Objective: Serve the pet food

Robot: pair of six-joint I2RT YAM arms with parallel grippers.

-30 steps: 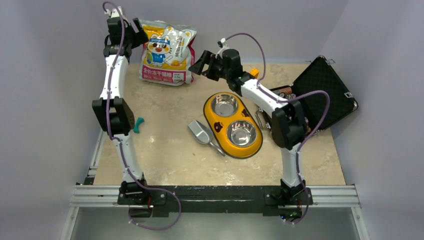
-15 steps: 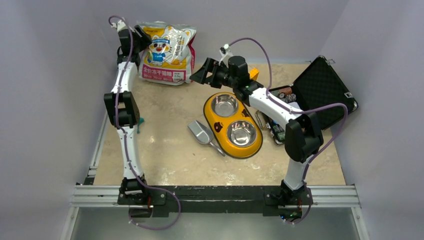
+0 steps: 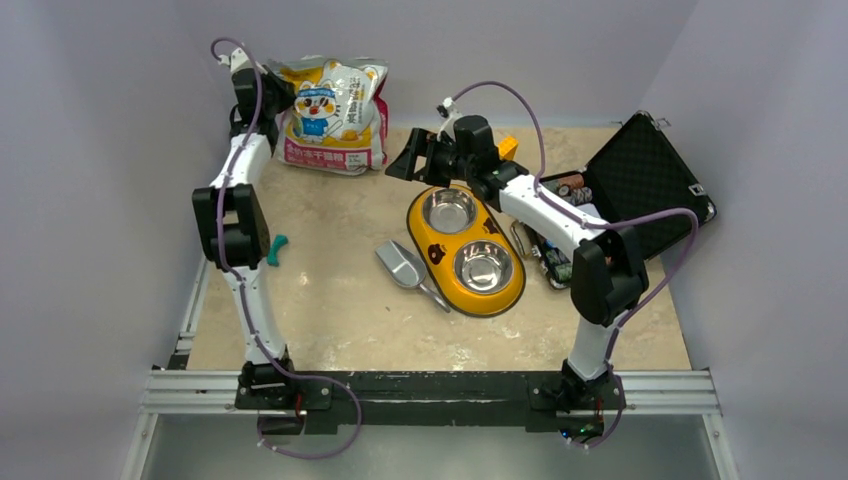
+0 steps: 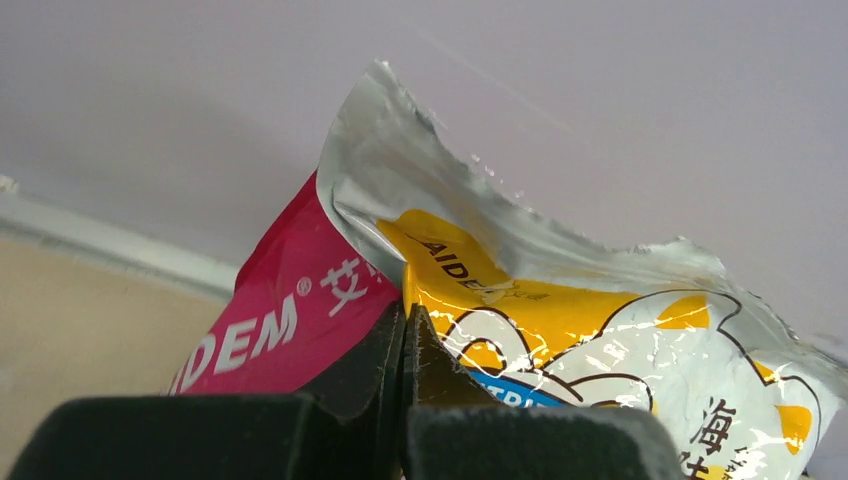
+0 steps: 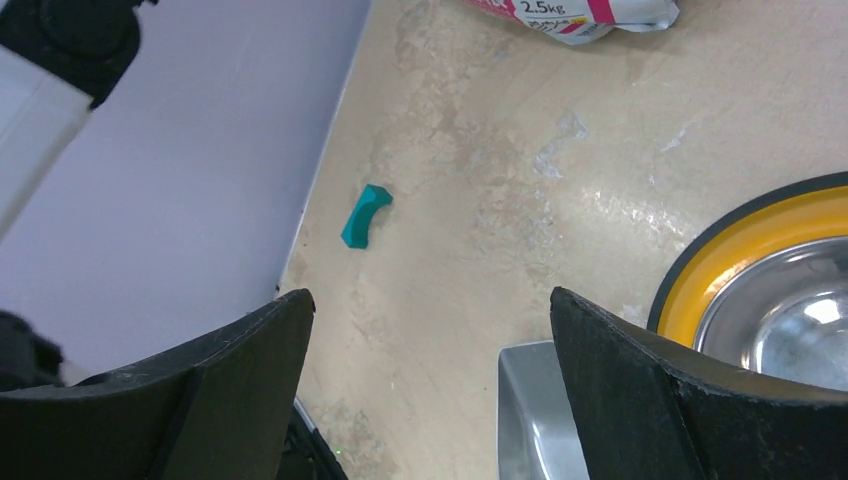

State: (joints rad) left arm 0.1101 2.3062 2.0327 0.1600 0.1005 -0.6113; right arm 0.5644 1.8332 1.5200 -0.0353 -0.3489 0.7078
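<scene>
Pet food bag [image 3: 333, 115]: glossy, cartoon-cat print

Pet food bag [image 3: 330, 115] standing upright beyond yellow feeder [image 3: 413, 218], off to its left; glossy white-orange-pink, cartoon cat facing forward, silvery top edge crumpling.

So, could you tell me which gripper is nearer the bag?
Left. The left gripper is closed on the bag's left edge; the right gripper hangs open off to the bag's right, near the feeder's far end.
</scene>
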